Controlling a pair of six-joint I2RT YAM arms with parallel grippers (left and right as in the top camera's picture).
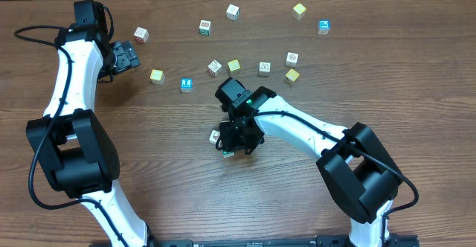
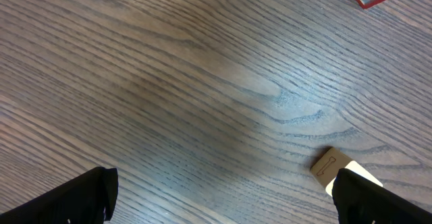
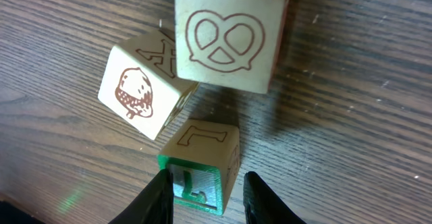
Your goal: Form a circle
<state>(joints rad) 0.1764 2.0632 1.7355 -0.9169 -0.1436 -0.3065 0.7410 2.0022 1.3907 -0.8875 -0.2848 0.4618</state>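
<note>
Mid-desk [image 1: 149,195]: the right hand [image 3: 202,193] is part open around the green-faced cube [image 3: 199,163], which sits just beside the acorn cube [image 3: 138,92] and pretzel cube [image 3: 229,35] of the circle [image 1: 215,136]. The left hand [image 1: 125,56] is hanging wide open, holding nothing. The next move probably calls for closing the right fingers without jostling the neighbours.

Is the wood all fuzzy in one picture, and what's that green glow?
Left wrist view: the table is sharp, its grain clear, dimmer mid-frame. Right wrist view: the cubes and green cube are sharp, shadows to the right; a green glow lies on the wood, lower left. Overhead view: even light, a green light on the right arm, maybe its source.
</note>
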